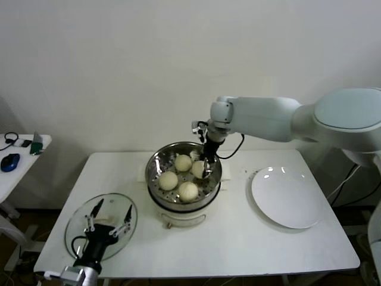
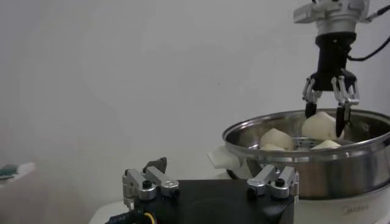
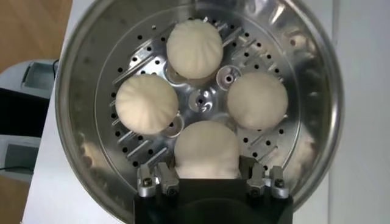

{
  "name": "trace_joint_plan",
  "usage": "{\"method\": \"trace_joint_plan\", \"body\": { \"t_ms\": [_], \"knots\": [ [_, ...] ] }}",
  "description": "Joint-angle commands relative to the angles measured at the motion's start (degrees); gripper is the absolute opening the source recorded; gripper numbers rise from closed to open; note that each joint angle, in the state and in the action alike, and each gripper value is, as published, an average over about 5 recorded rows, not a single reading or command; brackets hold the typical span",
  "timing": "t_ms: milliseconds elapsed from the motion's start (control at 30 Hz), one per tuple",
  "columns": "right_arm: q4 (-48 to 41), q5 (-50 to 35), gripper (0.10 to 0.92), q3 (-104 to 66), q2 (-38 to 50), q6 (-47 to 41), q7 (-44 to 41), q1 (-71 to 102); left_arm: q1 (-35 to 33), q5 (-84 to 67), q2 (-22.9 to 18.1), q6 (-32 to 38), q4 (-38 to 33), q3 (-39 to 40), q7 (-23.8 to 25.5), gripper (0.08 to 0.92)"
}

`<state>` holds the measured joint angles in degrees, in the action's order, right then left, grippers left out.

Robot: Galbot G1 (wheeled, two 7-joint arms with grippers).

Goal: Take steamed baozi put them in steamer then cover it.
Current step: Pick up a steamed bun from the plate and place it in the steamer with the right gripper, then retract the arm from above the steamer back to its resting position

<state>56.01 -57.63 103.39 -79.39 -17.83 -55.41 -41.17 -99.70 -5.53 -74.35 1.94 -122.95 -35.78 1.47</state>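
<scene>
The right gripper (image 1: 206,167) hangs over the steamer (image 1: 156,162), its fingers (image 3: 159,180) widely parted around the fourth baozi (image 3: 206,148), which sits on the perforated floor with the other three. Whether it is gripping or only bracketing the bun, I can't say for sure. To finish this step well, I'd open the fingers fully and lift straight up, so the soft bun isn't dragged against its neighbours or the rim. The cover (image 1: 77,221) lies flat on the table to the left of the steamer, and the left gripper (image 1: 109,221) waits wide open above it, holding nothing. The plate (image 1: 286,196) is bare. Faint lettering shows on the white cooker base (image 2: 356,212), too dim to read.
</scene>
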Motion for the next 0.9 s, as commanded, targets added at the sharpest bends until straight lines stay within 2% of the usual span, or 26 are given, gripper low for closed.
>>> {"method": "trace_joint_plan", "body": {
  "t_ms": [33, 400, 600, 900],
  "knots": [
    [-0.3, 1.3, 0.682, 0.6, -1.1, -0.1, 0.6, 2.2, -0.4, -0.2, 0.0, 0.1, -0.1, 0.0, 0.0, 0.823],
    [-0.5, 3.3, 0.707, -0.4, -0.6, -0.5, 1.1, 2.5, -0.6, -0.1, -0.1, 0.2, 0.1, -0.2, -0.1, 0.823],
    [0.4, 3.6, 0.811, -1.6, 0.4, -0.4, 0.3, 1.0, -0.4, 0.0, -0.1, 0.1, 0.0, -0.3, -0.1, 0.823],
    [7.3, 4.8, 0.823, -6.6, 7.7, 1.2, 0.2, -4.6, -0.4, -0.1, 0.1, 0.2, 0.1, -1.0, -0.3, 0.823]
  ]
}}
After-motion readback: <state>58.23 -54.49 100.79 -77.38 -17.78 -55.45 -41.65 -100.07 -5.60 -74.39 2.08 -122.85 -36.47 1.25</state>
